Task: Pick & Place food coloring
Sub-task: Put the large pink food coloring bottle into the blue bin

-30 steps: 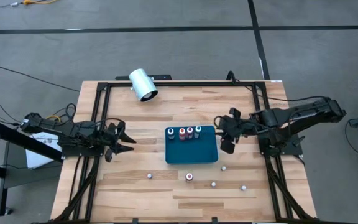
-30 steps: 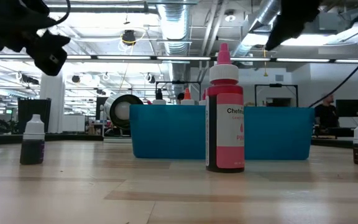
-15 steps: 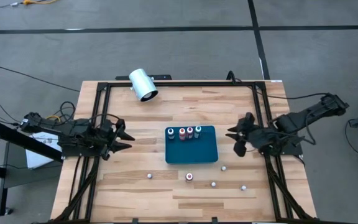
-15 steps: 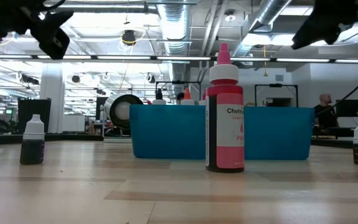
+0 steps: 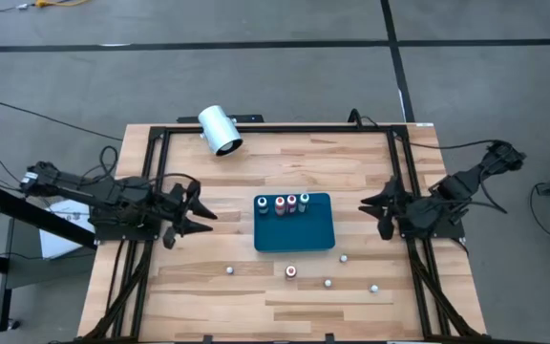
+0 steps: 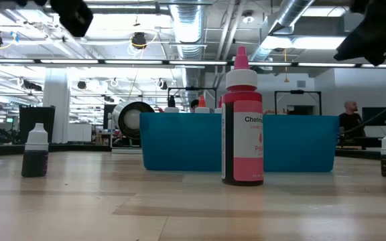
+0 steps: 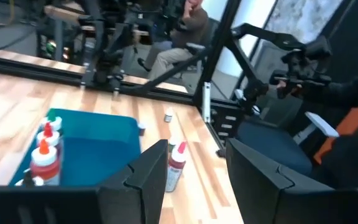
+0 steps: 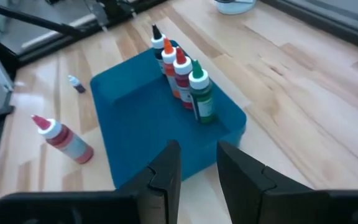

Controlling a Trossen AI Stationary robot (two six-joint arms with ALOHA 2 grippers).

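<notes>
My left gripper [image 5: 199, 212] hangs off the left side of the teal tray [image 5: 295, 234], well apart from it, jaws spread with a clear gap and nothing in them. Inside the tray, four food coloring bottles [image 5: 291, 203] stand upright in a row along its far edge. Just past the tray's near edge sits the pink-capped bottle [image 5: 291, 272] on bare wood, with a small dark bottle [image 5: 229, 270] off to its left and three more tiny ones [image 5: 344, 257] scattered to its right. My right gripper [image 5: 380, 212] floats right of the tray, jaws only slightly apart, holding nothing. Far-left of the tray lies a white cylinder [image 5: 220, 130] on its side.
</notes>
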